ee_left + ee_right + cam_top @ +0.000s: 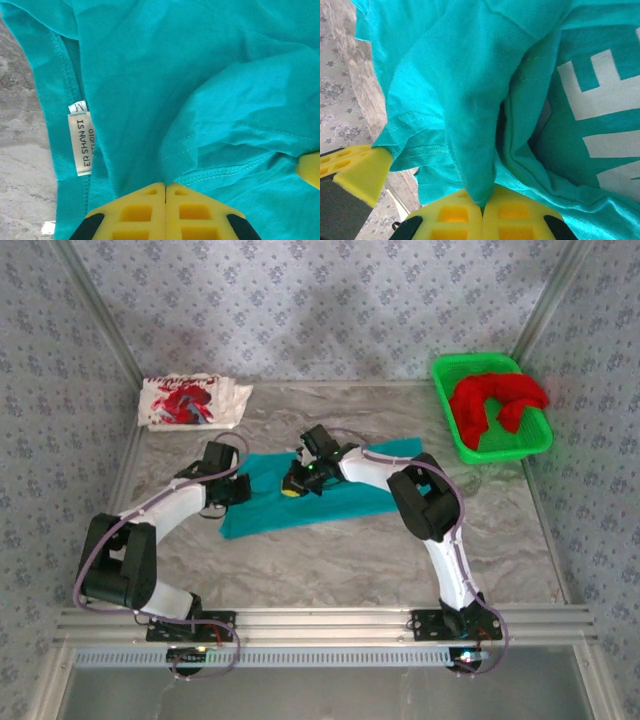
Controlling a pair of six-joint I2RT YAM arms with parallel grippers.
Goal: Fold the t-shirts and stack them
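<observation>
Teal shirt (330,495): lies mid-table as a long strip running from near left to far right, both arms over it; large white lettering (600,90) shows in the right wrist view; a white neck label (82,142) shows in the left wrist view beside a hem.

Left gripper (232,490): at the strip's left end; yellow pads (145,210) pressed together, a stitched hem fold of the teal shirt bunched into their tips.

Right gripper (295,485): on the strip just left of its middle, near the left gripper; pads (510,215) closed together with a gathered ridge of teal cloth pinched between them; the left gripper's yellow finger sits just beside this fold in the right wrist view.

White shirt (190,402): red print, folded, at the table's far left corner, well apart from the arms.

Red shirt (495,405): crumpled in a heap inside the basket.

Basket (445,370): green plastic, far right corner.

Table (350,560): grey marbled top.
</observation>
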